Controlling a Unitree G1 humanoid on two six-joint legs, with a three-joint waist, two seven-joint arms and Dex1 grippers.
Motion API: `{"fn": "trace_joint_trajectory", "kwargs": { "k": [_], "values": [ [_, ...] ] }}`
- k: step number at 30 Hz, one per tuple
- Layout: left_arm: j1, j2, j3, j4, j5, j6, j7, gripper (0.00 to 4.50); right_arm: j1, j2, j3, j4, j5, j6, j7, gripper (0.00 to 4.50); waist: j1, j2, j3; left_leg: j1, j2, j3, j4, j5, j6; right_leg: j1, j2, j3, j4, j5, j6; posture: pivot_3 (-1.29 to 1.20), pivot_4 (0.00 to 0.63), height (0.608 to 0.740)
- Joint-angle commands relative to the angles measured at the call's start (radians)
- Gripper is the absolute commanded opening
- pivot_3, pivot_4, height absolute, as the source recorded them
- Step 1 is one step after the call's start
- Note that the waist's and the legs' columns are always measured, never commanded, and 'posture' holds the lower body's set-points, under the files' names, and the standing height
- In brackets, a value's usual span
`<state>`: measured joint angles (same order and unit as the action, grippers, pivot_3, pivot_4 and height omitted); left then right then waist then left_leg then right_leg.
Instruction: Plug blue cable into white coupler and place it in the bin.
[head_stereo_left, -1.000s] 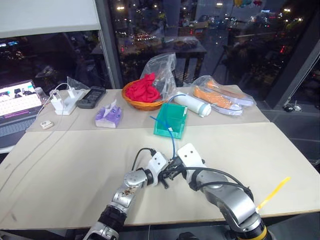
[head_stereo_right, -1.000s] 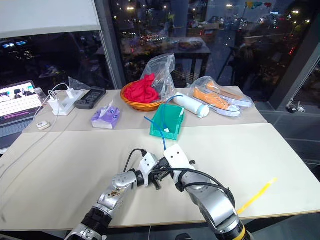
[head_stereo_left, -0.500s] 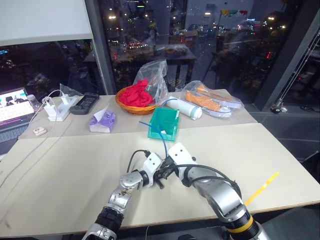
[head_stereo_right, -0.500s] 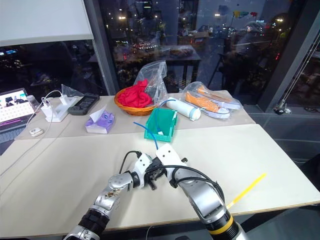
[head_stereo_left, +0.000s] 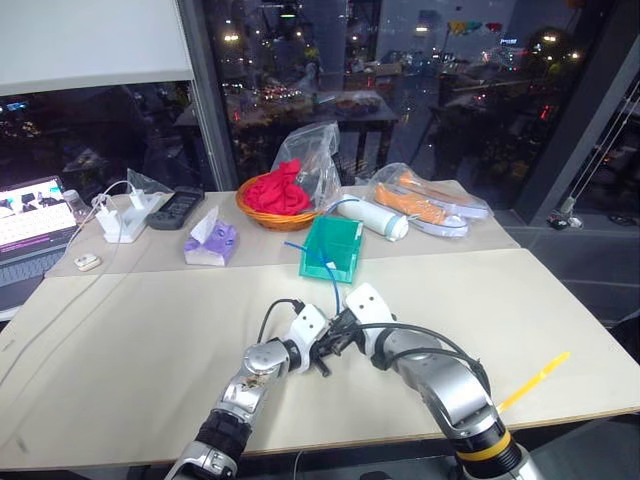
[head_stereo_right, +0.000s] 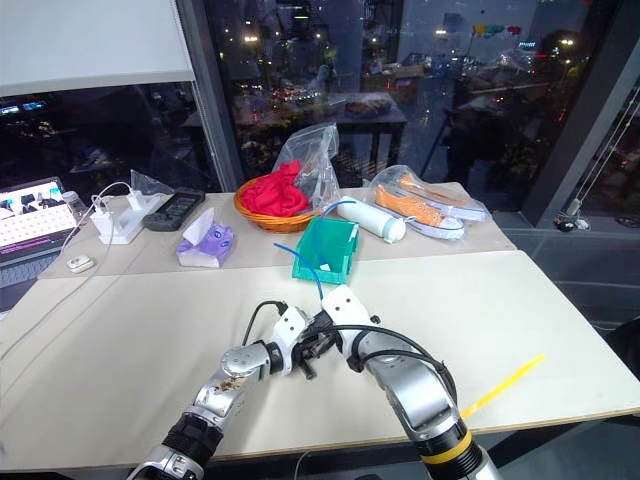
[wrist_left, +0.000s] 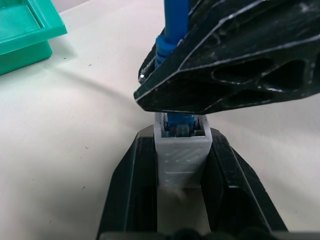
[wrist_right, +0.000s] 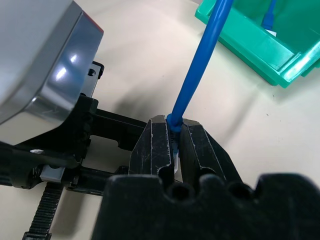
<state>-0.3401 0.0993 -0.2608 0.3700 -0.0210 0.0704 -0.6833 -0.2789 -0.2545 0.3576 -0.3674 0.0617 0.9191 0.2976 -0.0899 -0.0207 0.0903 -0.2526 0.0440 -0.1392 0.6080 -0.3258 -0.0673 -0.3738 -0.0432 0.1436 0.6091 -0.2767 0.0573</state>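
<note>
Head cams look fwd & down over the table (head_stereo_left: 120, 340), both eyes sharing the same scene. Wrist cams sit very close: left one on the coupler (wrist_left: 181, 150), right one on the cable (wrist_right: 200, 65); both catch the bin (wrist_right: 260, 40).

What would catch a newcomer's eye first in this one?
Mid-table, near the front edge, the two grippers meet: the left gripper clamps the white coupler between its fingers, and the right gripper pinches the blue cable with its plug at the coupler's socket. Just behind them stands the teal bin, and farther back an orange basket holding red cloth.
</note>
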Motion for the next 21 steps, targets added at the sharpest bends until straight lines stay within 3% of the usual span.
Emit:
{"fn": "trace_joint_trajectory", "kwargs": {
  "k": [1,4,6,8,11,14,18,21],
  "values": [
    [-0.046,-0.018,-0.002,-0.119,-0.048,-0.059,-0.042,0.68,0.104,-0.058,0.007,0.105,-0.034,0.237,-0.040,0.00,0.007,0.003,0.003,-0.003,-0.001,0.000,0.000,0.001,-0.003,-0.003,0.000,0.000,0.000,0.000,0.000,0.00,0.150,0.723],
    [-0.041,-0.006,0.004,-0.157,-0.053,-0.038,-0.052,0.68,0.090,-0.063,-0.007,0.023,-0.030,0.283,-0.047,0.00,0.014,0.007,0.012,-0.016,-0.001,-0.001,0.000,0.010,-0.017,-0.015,0.000,0.001,0.001,0.001,0.001,0.00,0.150,0.723],
    [-0.035,0.001,0.003,-0.179,-0.059,-0.025,-0.066,1.70,0.076,-0.067,-0.008,-0.020,-0.029,0.316,-0.053,0.00,0.018,0.006,0.018,-0.025,-0.002,-0.002,0.000,0.016,-0.024,-0.017,0.000,0.004,0.003,0.004,0.007,0.00,0.150,0.723],
    [-0.032,0.003,0.002,-0.186,-0.063,-0.018,-0.070,2.09,0.066,-0.070,-0.009,-0.040,-0.027,0.334,-0.060,0.00,0.021,0.001,0.021,-0.031,-0.004,-0.004,0.001,0.017,-0.025,-0.020,0.000,0.006,0.003,0.011,0.016,0.00,0.150,0.723],
    [-0.025,0.011,0.003,-0.205,-0.059,0.001,-0.056,3.11,0.050,-0.075,-0.030,-0.080,-0.023,0.363,-0.075,0.00,0.021,-0.003,0.024,-0.033,-0.009,-0.010,0.001,0.015,-0.027,-0.019,-0.001,0.008,0.002,0.012,0.016,0.00,0.150,0.723],
    [-0.015,0.030,0.023,-0.239,-0.067,0.031,-0.039,3.11,0.021,-0.084,-0.077,-0.139,-0.025,0.382,-0.088,0.00,0.022,-0.008,0.031,-0.039,-0.010,-0.016,0.002,0.014,-0.029,-0.023,-0.001,0.008,0.001,0.013,0.017,0.00,0.150,0.723],
    [0.010,0.074,0.053,-0.297,-0.080,0.071,-0.020,3.11,-0.047,-0.099,-0.225,-0.257,0.033,0.421,-0.038,0.00,0.030,-0.001,0.043,-0.058,-0.013,-0.020,0.005,0.017,-0.035,-0.041,-0.002,0.004,0.002,0.023,0.002,0.00,0.150,0.723],
    [0.038,0.099,0.073,-0.343,-0.097,0.096,-0.017,3.11,-0.122,-0.092,-0.384,-0.317,0.130,0.463,0.047,0.00,0.042,0.001,0.053,-0.070,-0.013,-0.020,0.007,0.017,-0.035,-0.054,-0.005,-0.003,0.002,0.025,0.000,0.00,0.150,0.723]
  ]
}}
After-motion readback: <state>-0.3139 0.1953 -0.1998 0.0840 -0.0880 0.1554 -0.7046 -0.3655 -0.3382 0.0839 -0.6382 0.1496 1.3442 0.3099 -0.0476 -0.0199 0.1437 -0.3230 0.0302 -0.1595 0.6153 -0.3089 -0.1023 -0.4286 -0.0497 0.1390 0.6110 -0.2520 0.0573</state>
